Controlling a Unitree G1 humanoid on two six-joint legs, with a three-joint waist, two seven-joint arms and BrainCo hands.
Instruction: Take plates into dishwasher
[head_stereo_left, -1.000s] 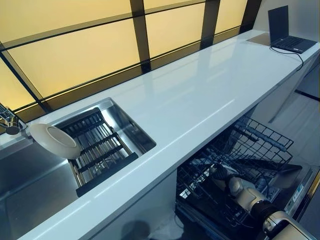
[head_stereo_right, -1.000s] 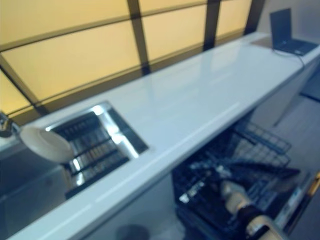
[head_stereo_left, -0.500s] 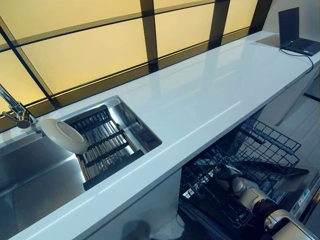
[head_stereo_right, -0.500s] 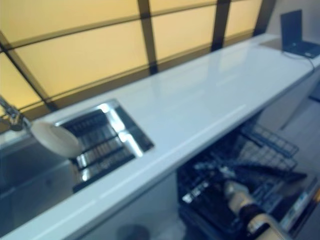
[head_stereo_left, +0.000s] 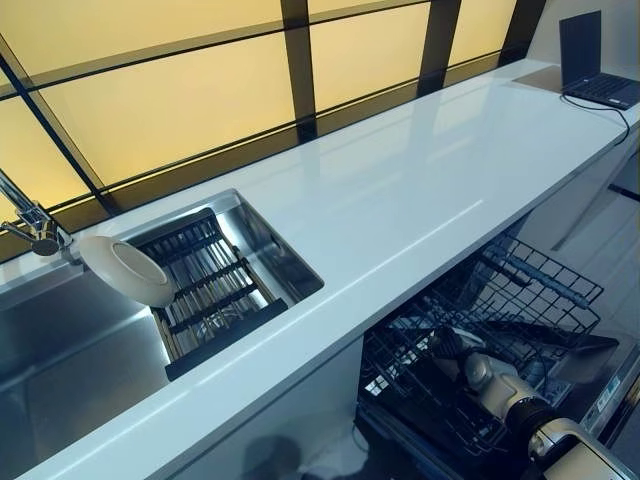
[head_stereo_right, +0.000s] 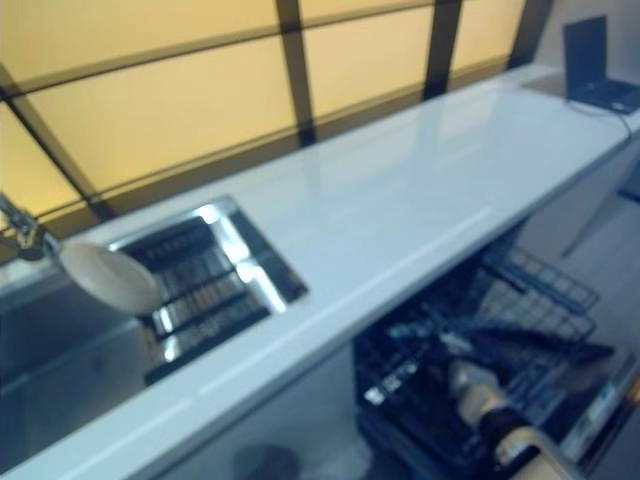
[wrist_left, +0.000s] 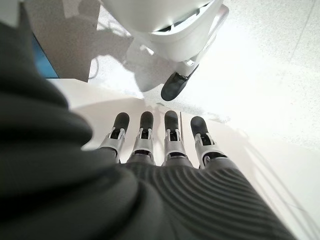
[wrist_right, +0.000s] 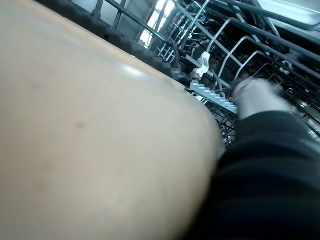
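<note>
Left eye view: a long white worktop (head_stereo_left: 400, 200) runs from the lower left to the upper right, backed by amber window panels in dark frames. A steel sink (head_stereo_left: 70, 345) is set into its left end, with a faucet (head_stereo_left: 35, 230) at the far left edge. A black slatted rack (head_stereo_left: 215, 295) sits in the sink's right part, and one white plate (head_stereo_left: 127, 270) leans tilted against the rack's left end. A laptop (head_stereo_left: 595, 60) stands open at the worktop's far right end. Below the worktop's front edge the dishwasher rack (head_stereo_left: 520, 300), dark wire, is pulled out. The right hand (head_stereo_left: 470, 368) is down inside this rack, arm entering from the lower right; its fingers are hidden among the wires.

Right eye view: same scene, softer. The plate (head_stereo_right: 108, 277) in the sink and the wire rack (head_stereo_right: 540, 300) both show; nothing further to read.

Left wrist view: the left hand (wrist_left: 165, 150) hangs over pale floor (wrist_left: 270, 60), fingers straight and side by side, holding nothing.

Right wrist view: a pale cream plate surface (wrist_right: 90, 150) fills most of the frame, very close, with the rack's wire tines (wrist_right: 220, 55) behind it. One blurred fingertip (wrist_right: 257, 97) shows beside the dark cover. Whether the hand is clamped on this plate cannot be told.
</note>
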